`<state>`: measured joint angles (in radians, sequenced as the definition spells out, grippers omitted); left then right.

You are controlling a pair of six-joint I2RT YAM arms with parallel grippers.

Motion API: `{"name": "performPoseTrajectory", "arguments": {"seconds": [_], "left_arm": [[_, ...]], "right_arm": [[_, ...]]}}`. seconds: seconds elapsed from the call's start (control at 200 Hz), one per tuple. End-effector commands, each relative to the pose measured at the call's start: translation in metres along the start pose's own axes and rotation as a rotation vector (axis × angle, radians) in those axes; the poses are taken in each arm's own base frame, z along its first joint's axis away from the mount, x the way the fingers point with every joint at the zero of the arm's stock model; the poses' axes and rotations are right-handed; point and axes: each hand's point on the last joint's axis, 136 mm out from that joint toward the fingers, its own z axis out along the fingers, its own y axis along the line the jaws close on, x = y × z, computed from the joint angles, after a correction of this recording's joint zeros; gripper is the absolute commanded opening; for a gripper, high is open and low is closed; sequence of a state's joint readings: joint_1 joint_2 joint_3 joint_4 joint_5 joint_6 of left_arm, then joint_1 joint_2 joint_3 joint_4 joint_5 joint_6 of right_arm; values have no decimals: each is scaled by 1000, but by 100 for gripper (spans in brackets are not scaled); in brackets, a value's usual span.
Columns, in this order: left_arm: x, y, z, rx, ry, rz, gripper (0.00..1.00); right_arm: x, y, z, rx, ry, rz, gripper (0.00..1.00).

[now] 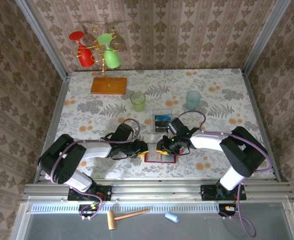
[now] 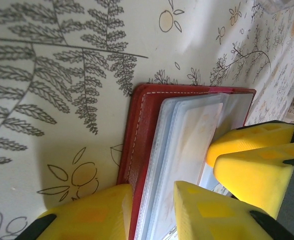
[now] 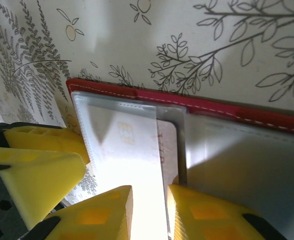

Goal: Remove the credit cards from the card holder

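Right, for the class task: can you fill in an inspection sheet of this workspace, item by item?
Surface: floral tablecloth, lying flat.
Job's things: red card holder open at the near edge, a card inside a clear sleeve; loose cards farther back.
Clutter: green cup, teal cup, cup tree on an orange base.
End effectors: left end effector part open at the holder's edge; right end effector part open at a sleeve.
Cables: purple cable looped over each arm.
Surroundings: patterned walls; mallet and blue item on the front ledge.
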<state>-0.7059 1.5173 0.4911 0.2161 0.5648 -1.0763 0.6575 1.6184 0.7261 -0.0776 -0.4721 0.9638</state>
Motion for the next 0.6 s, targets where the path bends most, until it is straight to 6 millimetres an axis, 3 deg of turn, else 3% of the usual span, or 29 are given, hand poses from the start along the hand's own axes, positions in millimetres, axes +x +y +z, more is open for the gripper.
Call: {"name": "performPoseTrajectory", "arguments": {"seconds": [0.0, 0.215, 0.595], "left_arm": [[9, 25, 1, -74, 19, -24, 29], [12, 30, 1, -83, 23, -31, 30], [12, 28, -5, -80, 9, -27, 30]], "right_arm": [[4, -12, -3, 52, -10, -12, 25], [5, -18, -3, 78, -4, -15, 26], [-7, 1, -17, 35, -57, -50, 27]]}}
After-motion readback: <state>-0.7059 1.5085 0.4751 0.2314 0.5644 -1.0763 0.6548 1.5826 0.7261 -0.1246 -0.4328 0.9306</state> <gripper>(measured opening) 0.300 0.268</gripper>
